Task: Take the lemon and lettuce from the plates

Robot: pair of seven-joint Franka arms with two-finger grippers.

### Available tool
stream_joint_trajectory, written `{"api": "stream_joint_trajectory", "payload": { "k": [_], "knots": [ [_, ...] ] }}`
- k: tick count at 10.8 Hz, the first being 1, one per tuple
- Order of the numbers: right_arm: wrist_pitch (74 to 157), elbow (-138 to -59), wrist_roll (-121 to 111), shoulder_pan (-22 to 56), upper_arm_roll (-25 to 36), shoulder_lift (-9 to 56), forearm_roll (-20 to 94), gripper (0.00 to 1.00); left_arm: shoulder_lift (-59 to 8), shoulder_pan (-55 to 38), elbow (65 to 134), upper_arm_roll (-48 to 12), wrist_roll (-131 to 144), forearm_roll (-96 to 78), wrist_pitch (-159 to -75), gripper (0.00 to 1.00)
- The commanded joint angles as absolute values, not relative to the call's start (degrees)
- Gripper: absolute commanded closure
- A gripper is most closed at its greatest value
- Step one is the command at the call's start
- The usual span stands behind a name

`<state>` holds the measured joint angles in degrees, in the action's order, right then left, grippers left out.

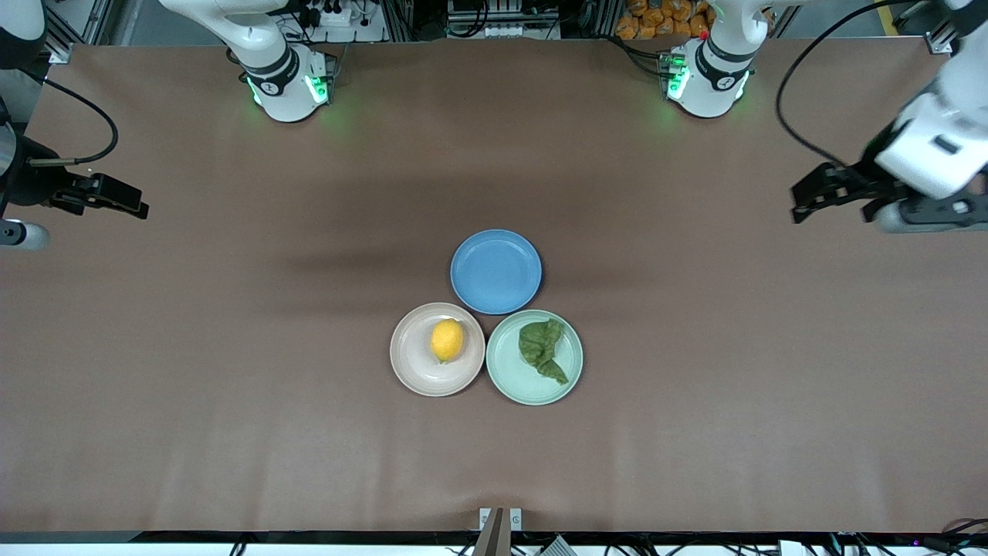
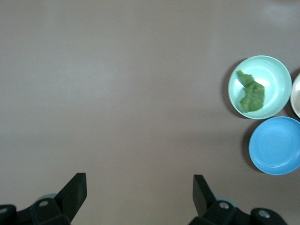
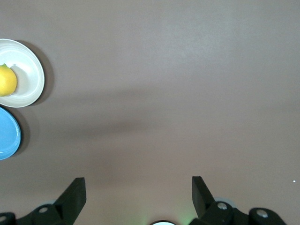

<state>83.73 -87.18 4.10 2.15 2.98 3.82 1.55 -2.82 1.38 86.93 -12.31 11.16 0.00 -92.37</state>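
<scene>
The yellow lemon (image 1: pixel 447 340) lies on the beige-pink plate (image 1: pixel 409 363). The dark green lettuce (image 1: pixel 543 350) lies on the mint green plate (image 1: pixel 509 378), which touches the beige-pink one on the side toward the left arm's end. My left gripper (image 1: pixel 806 202) is open and empty, high over bare table at the left arm's end. My right gripper (image 1: pixel 127 202) is open and empty over bare table at the right arm's end. The left wrist view shows the lettuce (image 2: pixel 251 92) on its plate (image 2: pixel 276 75). The right wrist view shows the lemon (image 3: pixel 6 80) on its plate (image 3: pixel 30 70).
An empty blue plate (image 1: pixel 495 271) sits against both plates, farther from the front camera; it also shows in the left wrist view (image 2: pixel 275 145) and the right wrist view (image 3: pixel 7 133). The brown table (image 1: pixel 231 371) spreads wide around the plates.
</scene>
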Motion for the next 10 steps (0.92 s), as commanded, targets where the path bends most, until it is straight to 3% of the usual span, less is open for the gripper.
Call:
{"api": "stream_joint_trajectory", "payload": {
  "k": [1,4,10],
  "knots": [
    [84.11,-87.45,5.45,2.55,2.9,3.52,2.55,0.0,-7.97,-4.98,86.66,-14.24,12.47,-0.79,-100.33,0.0],
    [84.37,-87.54,10.7,2.99,2.81,4.65,5.88,0.0,-15.7,-12.46,86.4,-14.33,12.74,-0.53,-110.01,0.0],
    [90.6,-87.63,24.15,10.62,2.81,10.89,6.76,0.0,-31.0,-18.63,86.31,-14.06,12.57,0.44,-128.2,0.0]
  ]
}}
